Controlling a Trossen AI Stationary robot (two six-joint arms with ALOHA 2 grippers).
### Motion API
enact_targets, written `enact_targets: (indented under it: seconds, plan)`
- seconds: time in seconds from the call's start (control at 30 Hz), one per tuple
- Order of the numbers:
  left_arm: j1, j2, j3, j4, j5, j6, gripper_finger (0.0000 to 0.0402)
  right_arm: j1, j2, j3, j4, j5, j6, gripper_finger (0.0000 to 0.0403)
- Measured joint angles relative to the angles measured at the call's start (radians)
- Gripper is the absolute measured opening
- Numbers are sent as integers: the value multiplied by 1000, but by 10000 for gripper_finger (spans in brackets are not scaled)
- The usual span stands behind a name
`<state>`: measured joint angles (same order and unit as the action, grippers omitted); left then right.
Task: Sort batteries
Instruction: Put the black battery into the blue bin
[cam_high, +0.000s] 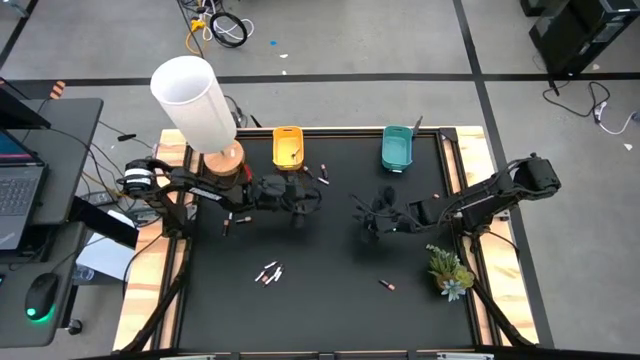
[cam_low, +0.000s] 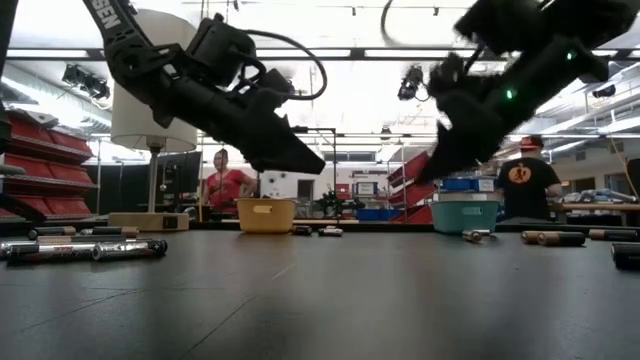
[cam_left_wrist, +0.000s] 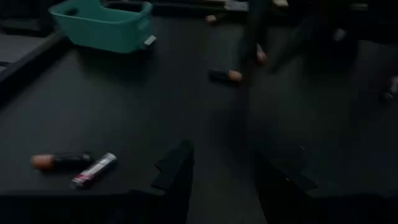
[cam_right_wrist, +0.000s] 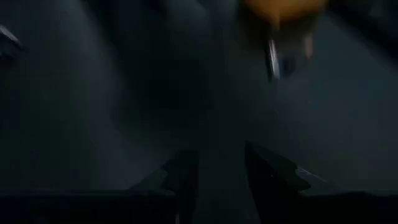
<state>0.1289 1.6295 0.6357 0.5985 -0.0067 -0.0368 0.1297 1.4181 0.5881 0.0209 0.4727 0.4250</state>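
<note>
Batteries lie scattered on the black table: a small cluster (cam_high: 270, 272), one dark with a copper end (cam_high: 387, 286), three near the yellow bin (cam_high: 322, 175), and one by the left arm (cam_high: 228, 222). The left wrist view shows a dark copper-ended battery (cam_left_wrist: 62, 160) beside a silver one (cam_left_wrist: 93, 170), and another farther off (cam_left_wrist: 224, 76). The yellow bin (cam_high: 288, 147) and teal bin (cam_high: 397, 148) stand at the far edge. My left gripper (cam_high: 298, 205) (cam_left_wrist: 224, 168) hovers open above the table in front of the yellow bin. My right gripper (cam_high: 368, 222) (cam_right_wrist: 221, 168) hovers open mid-table, holding nothing.
A white lamp on a wooden base (cam_high: 195, 100) stands at the far left corner. A small plant (cam_high: 448, 268) sits by the right edge. Wooden rails (cam_high: 150, 270) frame the table. A laptop and a mouse lie off the table to the left. People stand in the room behind (cam_low: 225, 180).
</note>
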Motion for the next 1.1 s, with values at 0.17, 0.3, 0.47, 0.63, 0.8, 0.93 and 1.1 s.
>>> enact_targets:
  seconds: [0.17, 0.3, 0.47, 0.63, 0.8, 0.93, 1.1]
  plan:
    - [-49, 0, 0, -41, -55, 2, 161, -58, 0, 37, -255, -47, 178, 141]
    - [-67, 0, 0, -48, -102, -10, 161, -75, -1, 52, -311, -78, 288, 148]
    - [-83, 0, 0, -43, -134, -18, 161, -73, -1, 51, -442, -62, 484, 153]
    - [-84, 0, 0, -43, -134, -8, 161, -58, -1, 51, -489, -52, 595, 154]
    - [-84, 0, 0, -31, -133, 6, 161, -60, 5, 51, -448, -38, 600, 154]
    - [-84, 0, 0, -19, -132, 6, 161, -68, 46, 51, -432, -13, 601, 154]
    - [-84, 0, 0, -28, -132, 6, 161, -61, 112, 50, -405, 26, 629, 154]
